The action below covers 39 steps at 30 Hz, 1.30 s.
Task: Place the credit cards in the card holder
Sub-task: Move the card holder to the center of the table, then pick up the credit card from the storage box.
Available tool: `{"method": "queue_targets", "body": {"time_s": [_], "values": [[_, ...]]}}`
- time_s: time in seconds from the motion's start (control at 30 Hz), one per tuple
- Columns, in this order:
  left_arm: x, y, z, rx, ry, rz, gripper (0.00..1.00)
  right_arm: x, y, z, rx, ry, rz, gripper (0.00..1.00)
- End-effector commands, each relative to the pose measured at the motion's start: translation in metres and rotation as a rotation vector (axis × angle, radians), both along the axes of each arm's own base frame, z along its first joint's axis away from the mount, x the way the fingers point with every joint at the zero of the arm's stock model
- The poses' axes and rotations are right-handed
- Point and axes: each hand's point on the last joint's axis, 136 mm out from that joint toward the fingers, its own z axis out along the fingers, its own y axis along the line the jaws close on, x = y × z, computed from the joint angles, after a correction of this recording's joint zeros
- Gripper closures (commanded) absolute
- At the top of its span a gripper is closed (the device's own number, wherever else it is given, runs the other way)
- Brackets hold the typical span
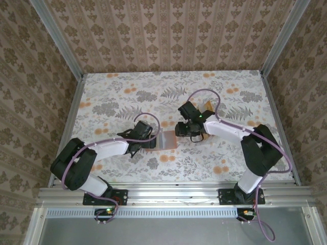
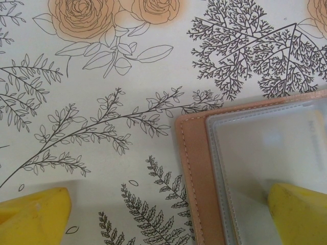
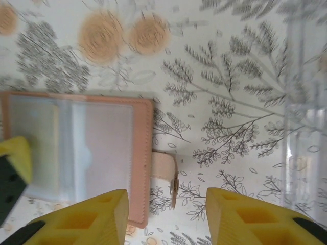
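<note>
1. The card holder (image 2: 196, 178) has a salmon-brown, leather-like cover. It is matt, with a stitched line along its edge.
2. Its inner sleeves (image 2: 255, 148) look like frosted grey plastic, smooth with a soft sheen.
3. The counter (image 2: 102, 76) carries a smooth, matt printed floral sheet. Whether it is paper or cloth cannot be told.
4. The fingers (image 2: 36, 214) of the left claw (image 2: 166, 217) and of the right claw (image 3: 166, 217) are matt yellow plastic.
5. The arm shells (image 1: 110, 148) are glossy white and black plastic.
6. The rail (image 1: 173, 193) at the counter's near edge is bare brushed metal.
</note>
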Motion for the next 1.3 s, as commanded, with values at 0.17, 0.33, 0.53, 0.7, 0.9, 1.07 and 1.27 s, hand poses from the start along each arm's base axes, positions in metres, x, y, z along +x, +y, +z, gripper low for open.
{"method": "queue_targets", "body": {"time_s": [0.17, 0.33, 0.53, 0.7, 0.9, 1.07, 1.27], "values": [[-0.003, 0.002, 0.012, 0.007, -0.015, -0.018, 0.00, 0.005, -0.062, 0.021, -0.196, -0.042, -0.026, 0.55], [-0.002, 0.001, 0.023, -0.009, -0.032, -0.025, 0.00, 0.001, -0.089, 0.018, -0.298, -0.045, -0.039, 0.55], [-0.002, 0.003, 0.032, -0.022, -0.046, -0.022, 0.00, -0.004, -0.101, 0.014, -0.347, -0.040, -0.040, 0.55], [-0.002, 0.004, 0.037, -0.025, -0.056, -0.017, 0.00, -0.004, -0.106, 0.004, -0.370, -0.023, -0.042, 0.56], [-0.003, 0.006, 0.037, -0.024, -0.055, -0.014, 0.00, -0.004, -0.108, -0.006, -0.398, -0.006, -0.038, 0.56], [-0.002, 0.007, 0.036, -0.022, -0.053, -0.011, 0.00, -0.004, -0.103, -0.013, -0.379, 0.014, -0.027, 0.56], [-0.001, 0.006, 0.037, -0.024, -0.057, -0.010, 0.00, -0.005, -0.096, -0.017, -0.343, 0.025, -0.017, 0.59]]}}
